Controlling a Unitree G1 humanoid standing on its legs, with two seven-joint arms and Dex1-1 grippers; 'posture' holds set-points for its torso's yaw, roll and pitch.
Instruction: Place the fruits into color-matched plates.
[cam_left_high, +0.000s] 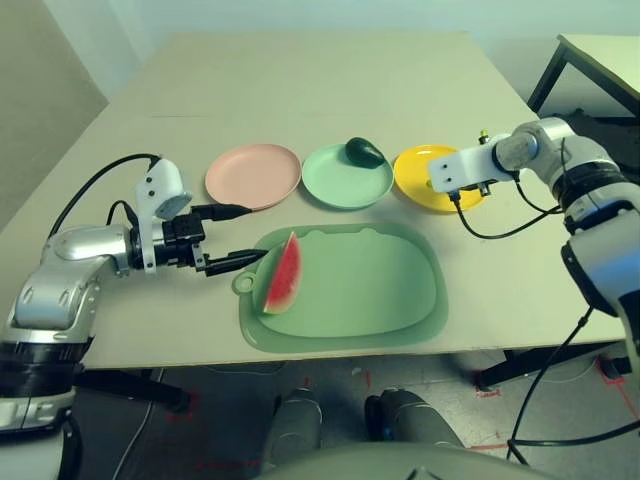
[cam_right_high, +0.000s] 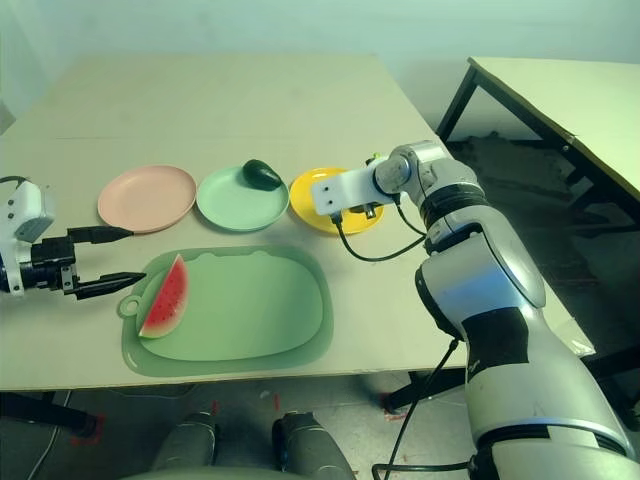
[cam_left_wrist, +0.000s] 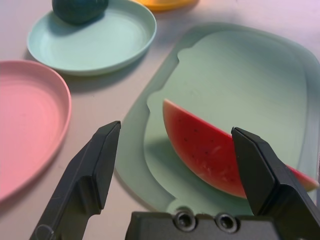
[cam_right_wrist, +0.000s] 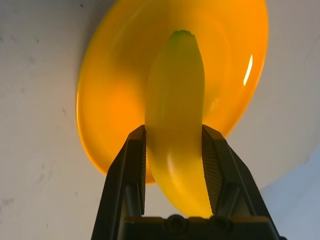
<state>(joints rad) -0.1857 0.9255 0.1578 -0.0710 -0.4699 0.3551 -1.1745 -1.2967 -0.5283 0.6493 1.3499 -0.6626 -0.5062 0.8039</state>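
Over the yellow plate (cam_right_wrist: 115, 75) at the right end of the plate row, the right end effector (cam_right_wrist: 174, 150) has its two black fingers closed onto the sides of the banana (cam_right_wrist: 177, 115), whose green-tipped end points out over the plate; whether the banana touches the plate cannot be told. On the other side of the counter (cam_left_high: 300, 90), the left end effector (cam_left_high: 240, 234) hangs with its fingers spread wide and nothing between them, pointing toward the left edge of the large green mat (cam_left_high: 380, 290). One fingertip (cam_left_high: 243, 210) lies near the rim of the pink plate (cam_left_high: 252, 175), the other (cam_left_high: 250, 257) just beside the mat's ring tab. Near that left edge the watermelon wedge (cam_left_high: 283, 275) rests on the mat, red flesh showing and green rind along its curved side, close ahead of the open fingers but apart from them. Between the pink and yellow plates sits the mint green plate (cam_left_high: 340, 182), with the dark green avocado (cam_left_high: 364, 151) lying in it toward its far right rim.
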